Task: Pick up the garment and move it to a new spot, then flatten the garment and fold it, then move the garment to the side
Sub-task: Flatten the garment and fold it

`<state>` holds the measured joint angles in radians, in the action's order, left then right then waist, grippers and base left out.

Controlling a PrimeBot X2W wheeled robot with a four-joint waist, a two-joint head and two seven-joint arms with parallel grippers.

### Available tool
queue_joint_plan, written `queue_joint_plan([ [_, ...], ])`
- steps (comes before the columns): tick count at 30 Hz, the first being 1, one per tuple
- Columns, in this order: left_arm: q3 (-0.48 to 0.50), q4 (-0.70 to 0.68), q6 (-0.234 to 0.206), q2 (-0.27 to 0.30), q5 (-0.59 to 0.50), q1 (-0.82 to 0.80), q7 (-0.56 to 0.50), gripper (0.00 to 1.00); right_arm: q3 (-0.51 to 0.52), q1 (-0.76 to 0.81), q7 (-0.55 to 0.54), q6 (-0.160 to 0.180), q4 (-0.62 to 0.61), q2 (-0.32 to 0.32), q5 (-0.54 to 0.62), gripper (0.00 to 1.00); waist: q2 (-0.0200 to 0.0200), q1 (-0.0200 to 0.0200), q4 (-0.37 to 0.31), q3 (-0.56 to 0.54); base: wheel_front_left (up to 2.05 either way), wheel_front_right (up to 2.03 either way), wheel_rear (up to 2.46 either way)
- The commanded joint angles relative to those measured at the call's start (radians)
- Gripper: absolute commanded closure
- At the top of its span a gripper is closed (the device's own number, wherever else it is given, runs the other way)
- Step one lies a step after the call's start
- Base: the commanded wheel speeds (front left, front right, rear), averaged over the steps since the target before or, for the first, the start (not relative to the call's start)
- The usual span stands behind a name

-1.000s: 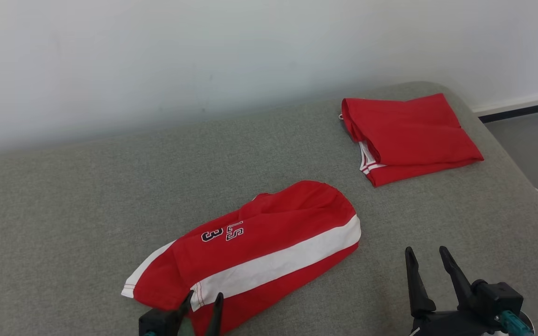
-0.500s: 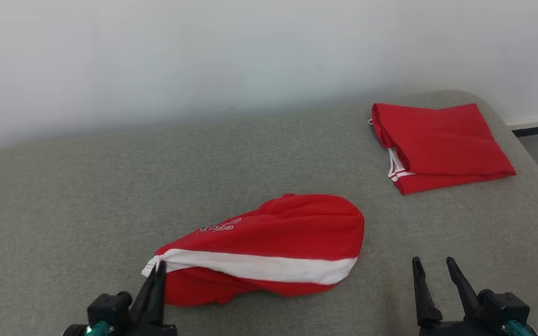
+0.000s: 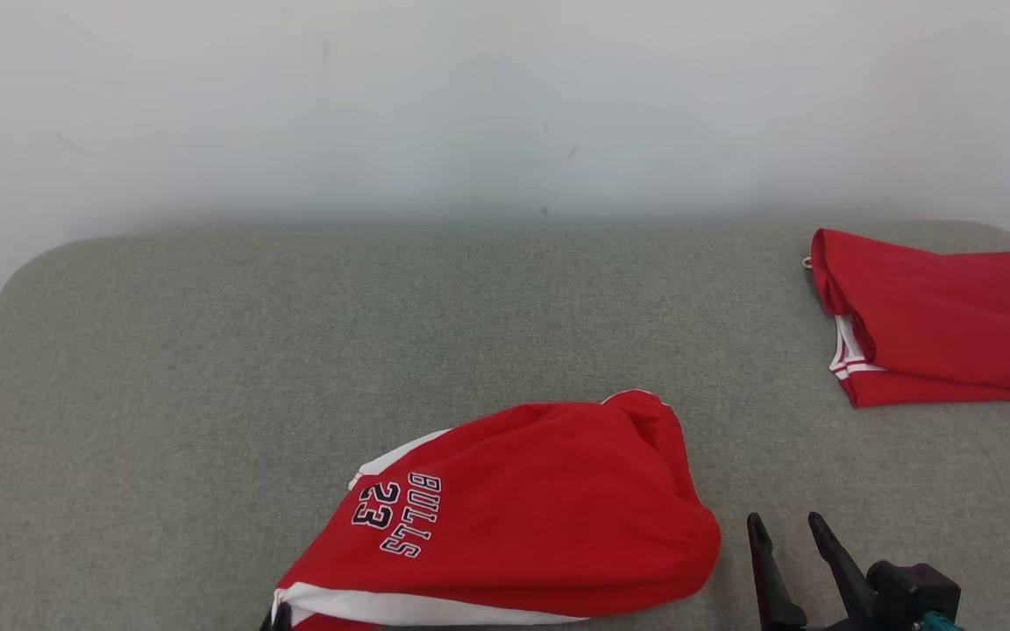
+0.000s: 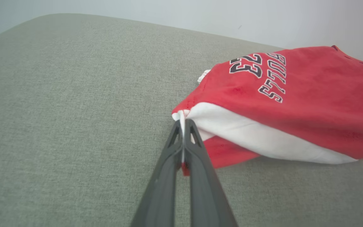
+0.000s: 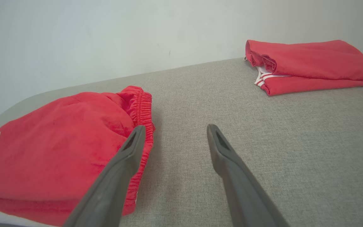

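Pinching the red shorts (image 4: 295, 94)
My left gripper (image 4: 184, 122) clamps their white hem; my right gripper (image 5: 175, 127) gapes beside them.

Red "BULLS 23" basketball shorts (image 3: 540, 517) with a white side stripe lie bunched and rumpled. One hem corner is pinched between the left gripper's (image 4: 183, 122) pressed-together jaws, and the elastic waistband lies just beside the right gripper's (image 5: 175, 130) spread jaws.

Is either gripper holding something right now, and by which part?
The left gripper holds the red shorts by a hem corner at the white stripe, jaws shut. The right gripper is open and empty.
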<state>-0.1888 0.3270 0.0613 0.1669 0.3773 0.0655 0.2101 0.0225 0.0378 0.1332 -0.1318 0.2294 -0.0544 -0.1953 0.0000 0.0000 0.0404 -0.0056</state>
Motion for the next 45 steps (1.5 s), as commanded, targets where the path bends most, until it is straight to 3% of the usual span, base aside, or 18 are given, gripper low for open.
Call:
queue_joint_plan([
  [1,0.005,-0.002,-0.003,-0.004,0.01,0.007,0.015,0.0,-0.004,0.008,0.0,0.003,0.004,-0.009,-0.012,0.0,0.0,0.0,0.009,-0.003,0.0,0.0,0.0],
  [7,0.047,-0.076,-0.036,-0.01,-0.02,-0.014,0.051,0.0,-0.051,-0.027,-0.037,0.003,0.029,-0.045,-0.035,0.0,0.0,0.0,0.034,-0.008,0.0,0.0,0.0],
  [14,0.09,-0.147,-0.068,-0.02,-0.057,-0.015,0.056,0.0,-0.133,-0.178,-0.112,0.003,0.127,-0.116,-0.075,0.0,0.0,0.0,0.06,-0.006,0.0,0.0,0.0],
  [22,0.11,-0.194,-0.066,-0.04,-0.09,-0.013,0.055,0.0,-0.2,-0.377,-0.192,0.003,0.348,-0.173,-0.125,0.0,0.0,0.0,0.119,0.006,0.0,0.0,0.0],
  [29,0.114,-0.188,-0.058,-0.054,-0.106,-0.015,0.055,0.0,-0.274,-0.462,-0.297,0.003,0.535,-0.178,-0.203,0.0,0.0,0.0,0.158,0.004,0.0,0.0,0.0],
  [30,0.114,-0.19,-0.058,-0.057,-0.108,-0.011,0.055,0.0,-0.282,-0.469,-0.292,0.003,0.539,-0.175,-0.224,0.54,0.0,0.0,0.159,0.004,0.0,0.0,0.0],
  [31,0.115,-0.191,-0.058,-0.059,-0.109,-0.008,0.055,0.0,-0.291,-0.477,-0.285,0.003,0.542,-0.179,-0.238,1.0,0.0,0.0,0.16,0.005,0.0,0.0,0.0],
  [38,0.122,-0.192,-0.05,-0.071,-0.117,-0.023,0.055,0.0,-0.292,-0.574,-0.181,0.003,0.506,-0.213,-0.339,1.0,0.0,0.0,0.16,0.024,0.0,0.0,0.0],
  [45,0.128,-0.174,-0.029,-0.081,-0.121,-0.043,0.055,0.0,-0.266,-0.699,-0.129,0.003,0.606,-0.193,-0.328,1.0,0.0,0.0,0.171,0.041,0.0,0.0,0.0],
])
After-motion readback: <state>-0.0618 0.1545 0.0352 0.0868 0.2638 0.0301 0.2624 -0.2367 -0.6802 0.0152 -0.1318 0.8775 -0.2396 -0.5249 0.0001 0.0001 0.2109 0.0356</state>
